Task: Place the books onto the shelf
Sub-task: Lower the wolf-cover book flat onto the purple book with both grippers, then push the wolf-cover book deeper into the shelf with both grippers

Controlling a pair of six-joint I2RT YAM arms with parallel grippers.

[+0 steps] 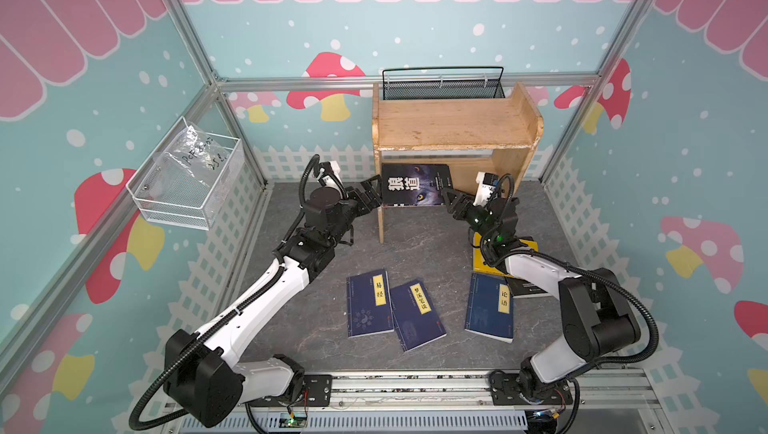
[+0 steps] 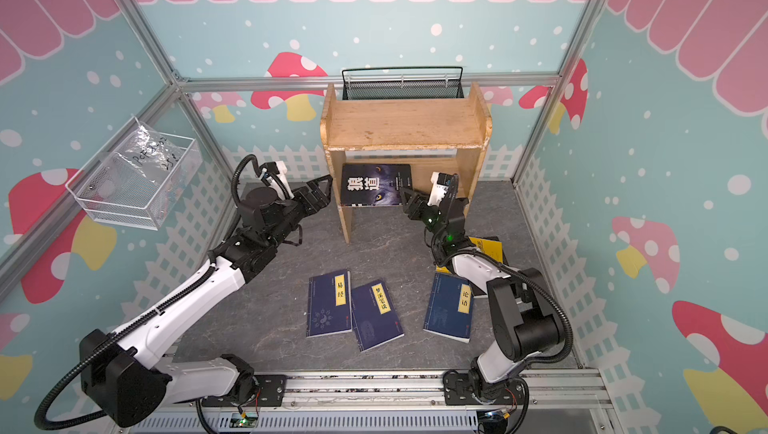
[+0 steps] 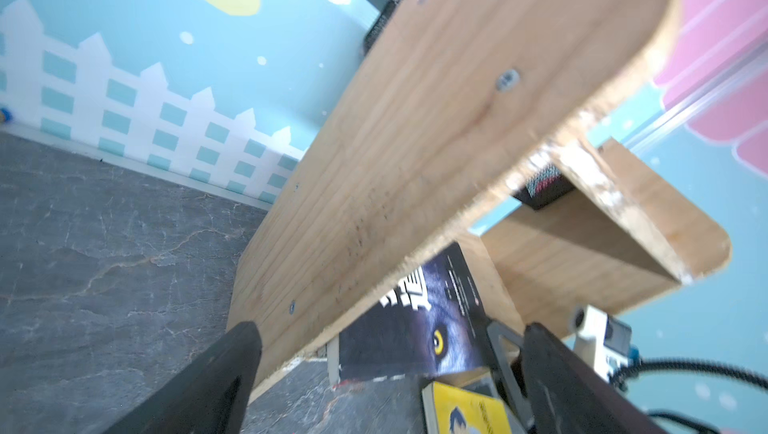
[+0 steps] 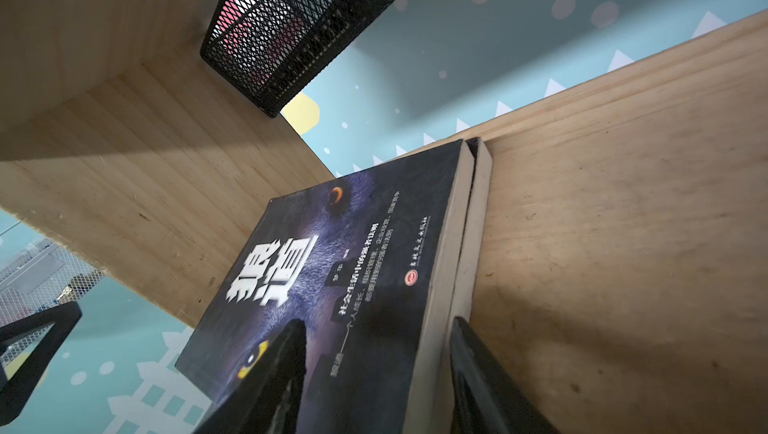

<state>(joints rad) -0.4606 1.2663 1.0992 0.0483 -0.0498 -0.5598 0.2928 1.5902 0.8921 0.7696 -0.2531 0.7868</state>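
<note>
So, the wolf-cover book (image 1: 415, 188) rests on the lower tier of the shelf (image 1: 449, 124). My right gripper (image 1: 448, 199) is opening around its page edge, and my left gripper (image 1: 376, 191) is spread wide and empty beside the side panel. I judge we are early in the task: three navy books (image 1: 370, 303) lie on the floor, and a yellow book (image 1: 482, 259) and a black book (image 1: 528, 288) sit under my right arm.

Three navy books (image 1: 417, 315); one wolf-cover book (image 1: 415, 190); one yellow book (image 3: 465, 413); one shelf (image 1: 449, 124); two baskets (image 1: 442, 88)
</note>
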